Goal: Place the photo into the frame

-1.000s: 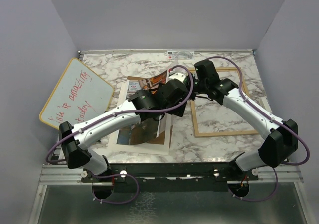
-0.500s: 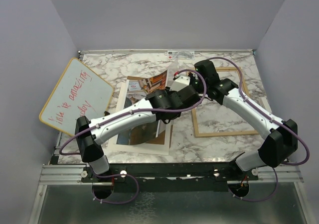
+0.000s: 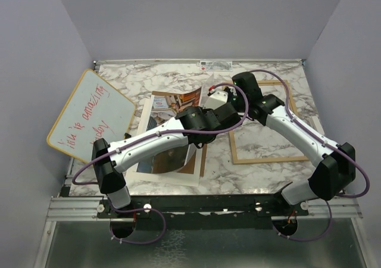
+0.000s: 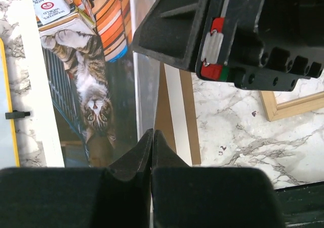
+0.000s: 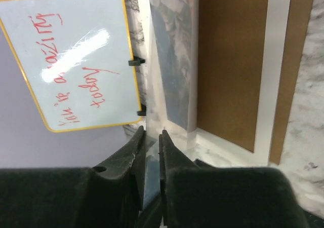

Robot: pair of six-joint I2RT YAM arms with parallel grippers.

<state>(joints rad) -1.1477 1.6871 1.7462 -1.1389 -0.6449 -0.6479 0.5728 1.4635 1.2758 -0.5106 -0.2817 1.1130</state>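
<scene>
I work inside a plain booth. The back wall (image 3: 196,18), left wall (image 3: 30,71) and right wall (image 3: 351,59) are all bare, matte, pale grey-lilac. Before me lies a table (image 3: 178,77) with a white marble pattern veined in grey and brown. A small label (image 3: 214,64) sits at its far edge. A whiteboard (image 3: 89,116) with a yellow rim and red handwriting leans at the table's left side, against the left wall. Along the near edge runs a metal rail (image 3: 202,208), and below it lies a dull steel sheet (image 3: 202,250). The light is soft and even, with a white glare on the whiteboard.
</scene>
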